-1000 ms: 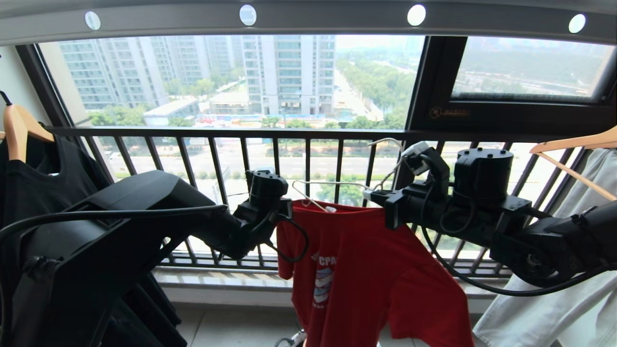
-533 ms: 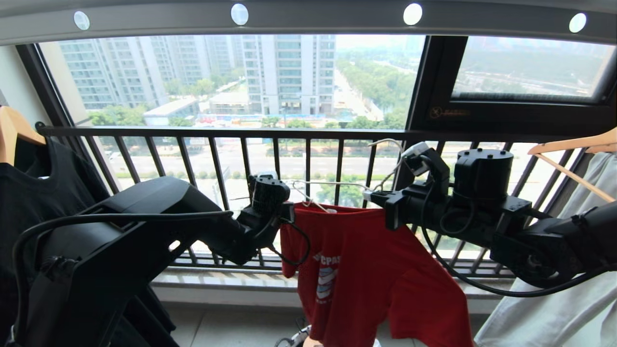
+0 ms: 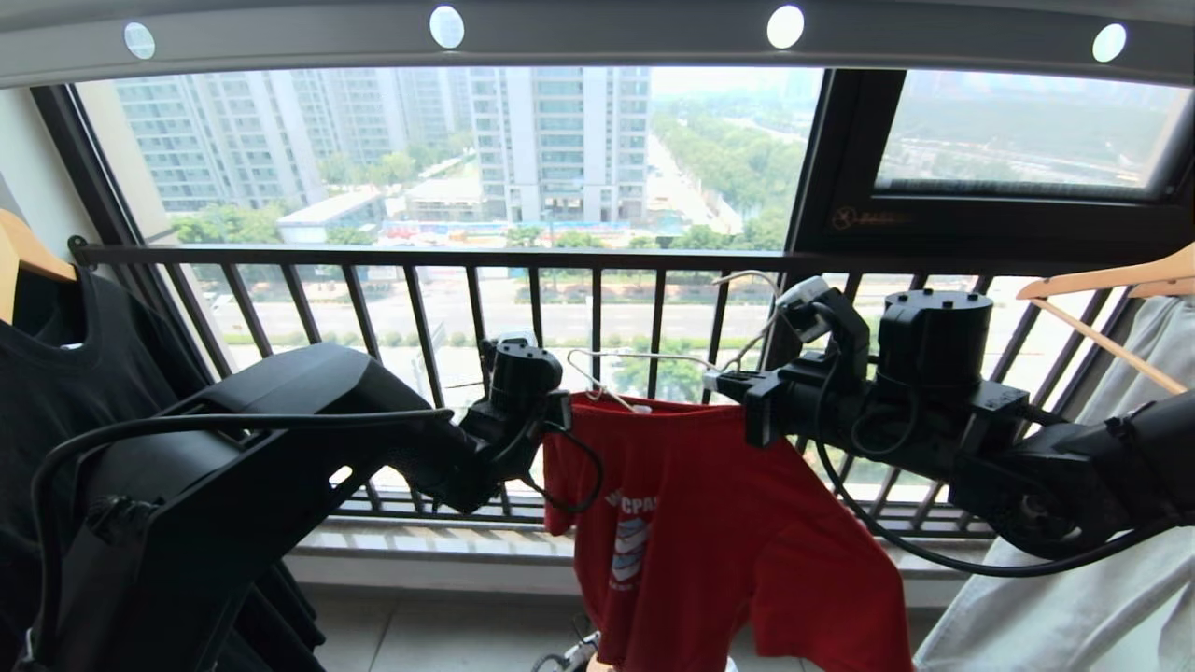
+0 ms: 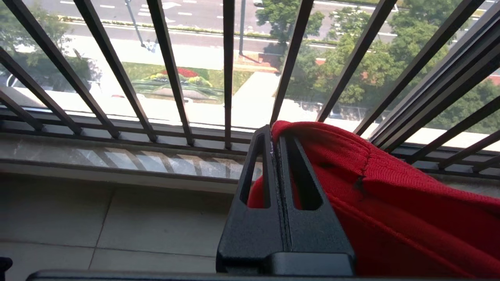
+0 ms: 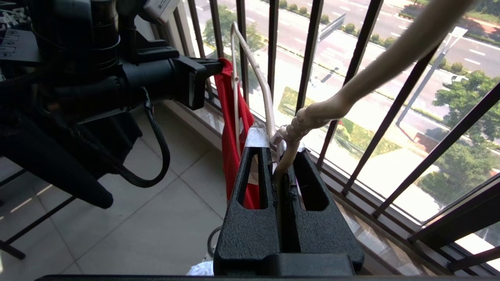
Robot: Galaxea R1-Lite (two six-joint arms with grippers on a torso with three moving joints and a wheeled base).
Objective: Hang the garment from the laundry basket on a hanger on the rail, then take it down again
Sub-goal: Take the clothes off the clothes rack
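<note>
Head view: red T-shirt (image 3: 709, 523) on white wire hanger (image 3: 644, 359), shoulder between closed left fingers (image 4: 273, 156), hanger neck between closed right fingers (image 5: 289, 183).

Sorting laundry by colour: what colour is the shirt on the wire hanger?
Red shirt, white-and-blue chest print; head view shows it best.

The garment (image 3: 709, 523) is hung between the left tool (image 3: 558, 411) and right tool (image 3: 714, 380), before the window railing (image 3: 420, 257). The hanger (image 3: 644, 359) is set at its collar, under the rail (image 3: 597, 37).
</note>
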